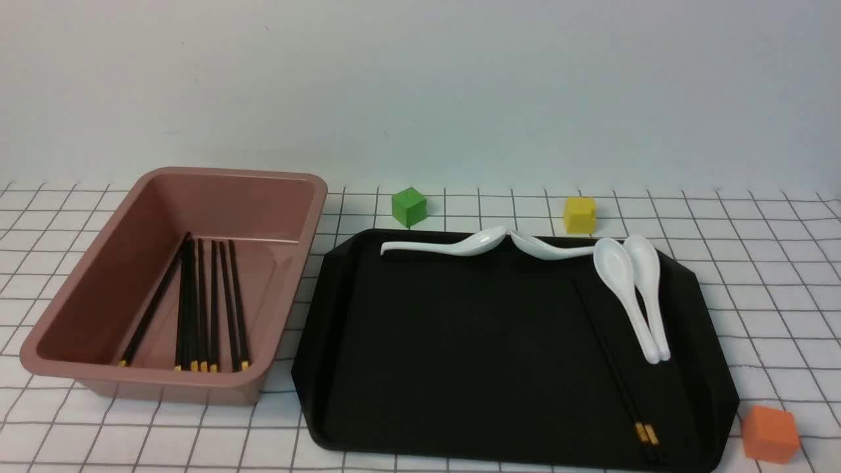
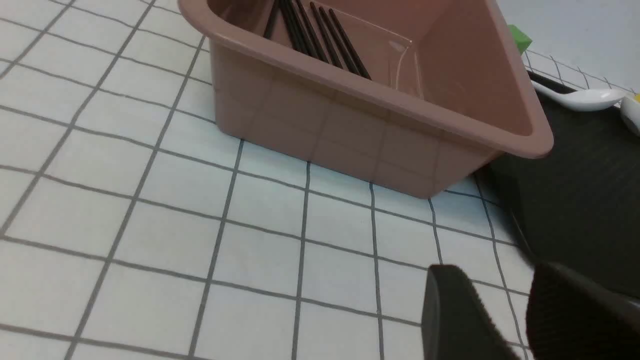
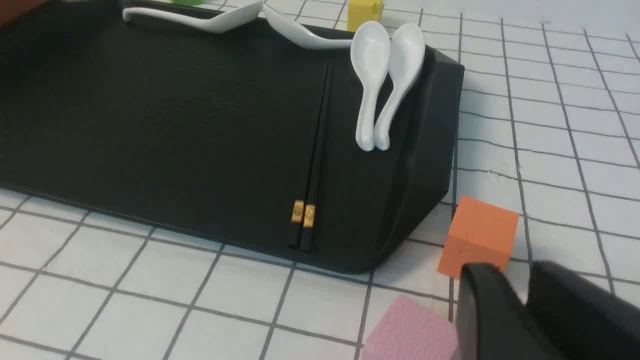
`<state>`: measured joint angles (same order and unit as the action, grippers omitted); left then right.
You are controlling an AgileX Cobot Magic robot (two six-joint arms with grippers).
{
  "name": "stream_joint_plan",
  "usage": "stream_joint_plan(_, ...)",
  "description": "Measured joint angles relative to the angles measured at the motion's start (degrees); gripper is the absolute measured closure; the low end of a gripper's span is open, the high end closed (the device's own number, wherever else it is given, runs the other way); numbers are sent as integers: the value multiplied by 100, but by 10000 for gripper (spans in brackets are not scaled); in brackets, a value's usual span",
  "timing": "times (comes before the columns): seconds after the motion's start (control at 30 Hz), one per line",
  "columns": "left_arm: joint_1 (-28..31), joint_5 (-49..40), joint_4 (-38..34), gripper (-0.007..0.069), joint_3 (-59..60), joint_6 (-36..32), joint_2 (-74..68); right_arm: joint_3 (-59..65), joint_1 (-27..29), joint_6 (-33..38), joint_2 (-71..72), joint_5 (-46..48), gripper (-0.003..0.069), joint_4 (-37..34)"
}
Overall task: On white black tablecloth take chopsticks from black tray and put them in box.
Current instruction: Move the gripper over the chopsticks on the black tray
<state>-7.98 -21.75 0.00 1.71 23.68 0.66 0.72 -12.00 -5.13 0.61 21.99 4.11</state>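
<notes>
Four white spoons [image 1: 617,266] beside chopsticks [image 1: 614,368] on black tray [image 1: 486,355].

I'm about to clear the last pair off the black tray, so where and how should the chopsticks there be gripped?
Probably mid-shaft, from above, jaws across both: the chopsticks lie flat, side by side, nearly parallel, inside the tray's raised rim.

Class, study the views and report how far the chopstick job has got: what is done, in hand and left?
Done: several chopsticks already lie in the box. In hand: nothing shows between either arm's fingers. Left: one pair, with gold bands, remains on the black tray, beside two white spoons, and looks like the last to transfer.
</notes>
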Motion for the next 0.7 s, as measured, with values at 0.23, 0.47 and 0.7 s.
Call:
stream_joint_plan(0.23,0,0,0,386,0,0,0,0,0,0,0,0,500,0)
stream_joint_plan(0.47,0,0,0,386,0,0,0,0,0,0,0,0,494,0)
stream_joint_plan(0.7,0,0,0,386,0,0,0,0,0,0,0,0,489,0)
